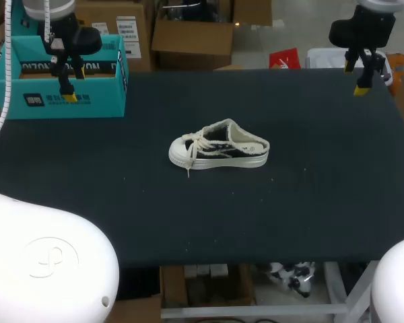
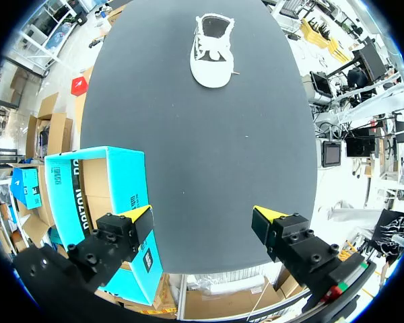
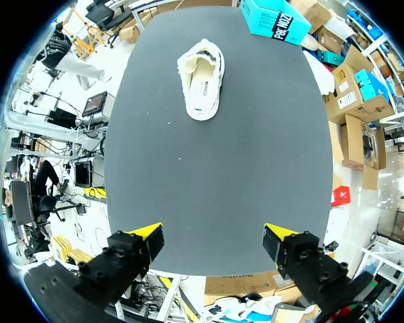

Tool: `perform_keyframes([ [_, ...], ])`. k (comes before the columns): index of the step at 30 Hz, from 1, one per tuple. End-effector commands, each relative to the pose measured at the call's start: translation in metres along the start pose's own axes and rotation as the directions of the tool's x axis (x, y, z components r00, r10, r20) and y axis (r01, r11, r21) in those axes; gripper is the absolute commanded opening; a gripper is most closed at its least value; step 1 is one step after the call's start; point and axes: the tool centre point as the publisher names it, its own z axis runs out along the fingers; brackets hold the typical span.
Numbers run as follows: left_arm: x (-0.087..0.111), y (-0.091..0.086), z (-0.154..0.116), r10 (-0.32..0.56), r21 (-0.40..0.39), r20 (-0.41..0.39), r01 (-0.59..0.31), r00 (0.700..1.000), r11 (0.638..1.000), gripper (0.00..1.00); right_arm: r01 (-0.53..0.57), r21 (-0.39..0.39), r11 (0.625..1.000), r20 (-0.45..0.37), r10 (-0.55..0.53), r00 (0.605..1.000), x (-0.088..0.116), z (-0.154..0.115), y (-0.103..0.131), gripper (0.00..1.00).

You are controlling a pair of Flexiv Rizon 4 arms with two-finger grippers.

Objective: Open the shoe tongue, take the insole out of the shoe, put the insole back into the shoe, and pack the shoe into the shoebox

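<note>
While both arms hang over the far side of the counter [image 1: 310,215], you see the left gripper [image 2: 205,215] at the upper left of the frame, above the teal shoebox [image 1: 94,101], fingers wide apart and holding nothing. The right gripper [image 3: 214,232], upper right, is equally spread and touches nothing. The shoe [image 1: 219,146] stands on its sole mid-frame, toe pointing left, well apart from both.

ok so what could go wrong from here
1. The shoe lies loose mid-table; pulling out its insole could drag it unless it's pinned.
2. Its laces trail loose and might snag a finger.
3. The shoebox sits by the table corner; a shove while packing may slide it off.
</note>
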Motion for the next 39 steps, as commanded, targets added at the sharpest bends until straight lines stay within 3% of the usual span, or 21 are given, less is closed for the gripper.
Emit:
perform_keyframes([
  [1, 0.0, 0.0, 0.0, -0.001, -0.001, 0.0, 0.001, 1.0, 1.0, 1.0, 0.0, 0.002, 1.0, -0.002, 0.0, 1.0, 0.0, -0.001, 0.0, 1.0],
  [15, 0.0, 0.0, 0.0, -0.001, -0.001, 0.0, 0.001, 1.0, 1.0, 1.0, 0.0, 0.002, 1.0, -0.002, 0.0, 1.0, 0.0, -0.001, 0.0, 1.0],
  [18, 0.002, -0.016, 0.007, 0.025, -0.06, -0.01, -0.026, 1.0, 0.998, 1.0, 0.0, 0.002, 1.0, -0.002, 0.0, 1.0, 0.0, -0.001, 0.0, 1.0],
  [20, 0.008, -0.026, 0.009, 0.013, -0.048, -0.009, -0.014, 1.0, 0.999, 1.0, -0.004, -0.086, 0.996, 0.024, 0.006, 1.0, 0.005, 0.001, 0.005, 1.0],
  [24, 0.014, -0.046, 0.019, -0.159, -0.069, 0.038, 0.161, 0.987, 0.985, 1.0, -0.019, -0.196, 0.98, 0.037, 0.027, 0.999, 0.017, 0.017, 0.022, 1.0],
  [27, 0.019, -0.056, 0.027, -0.282, -0.038, 0.022, 0.282, 0.959, 0.959, 1.0, -0.022, -0.262, 0.965, 0.033, 0.032, 0.999, 0.027, 0.032, 0.038, 1.0],
  [29, 0.023, -0.062, 0.031, -0.391, -0.019, 0.027, 0.391, 0.92, 0.92, 1.0, -0.053, -0.285, 0.957, 0.02, 0.061, 0.998, 0.029, 0.042, 0.047, 1.0],
  [31, 0.027, -0.066, 0.031, -0.459, 0.029, -0.036, 0.46, 0.888, 0.887, 1.0, -0.043, -0.318, 0.947, 0.032, 0.056, 0.998, 0.036, 0.047, 0.063, 1.0],
  [32, 0.029, -0.068, 0.031, -0.523, 0.036, -0.037, 0.524, 0.852, 0.851, 1.0, -0.046, -0.337, 0.94, 0.037, 0.062, 0.997, 0.038, 0.05, 0.068, 1.0],
  [37, 0.032, -0.073, 0.031, -0.651, 0.089, -0.09, 0.657, 0.754, 0.748, 1.0, -0.025, -0.396, 0.918, 0.064, 0.055, 0.996, 0.044, 0.059, 0.096, 1.0],
  [39, 0.034, -0.075, 0.03, -0.669, 0.127, -0.129, 0.681, 0.732, 0.721, 1.0, -0.034, -0.432, 0.901, 0.062, 0.067, 0.996, 0.046, 0.062, 0.108, 1.0],
])
